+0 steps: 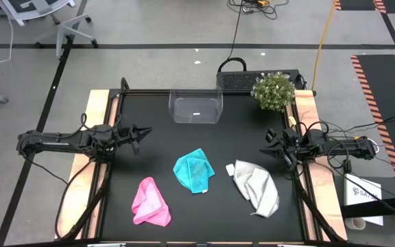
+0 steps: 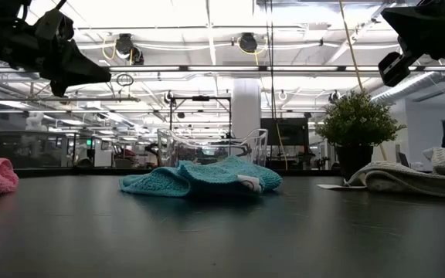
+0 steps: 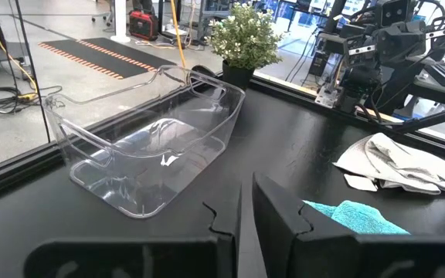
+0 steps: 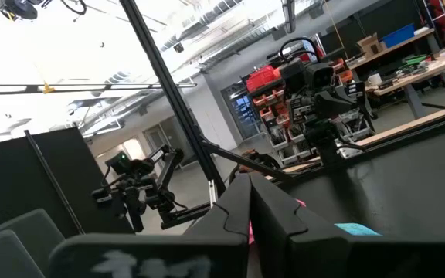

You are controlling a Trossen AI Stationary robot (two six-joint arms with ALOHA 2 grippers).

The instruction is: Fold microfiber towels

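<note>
On the table [image 1: 122, 206] three towels lie in a loose row toward the front edge. One towel [image 1: 151, 202] sits nearest the front left corner, a second towel [image 1: 194, 170] lies at the middle, a little farther back, and a third towel [image 1: 256, 186] lies toward the right edge. A tub [image 1: 196, 106] stands at the middle of the back edge, behind the middle towel. A potted plant [image 1: 273, 91] stands at the back right corner. The left gripper [image 1: 145, 132] hangs over the left side, the right gripper [image 1: 269, 144] over the right edge
</note>
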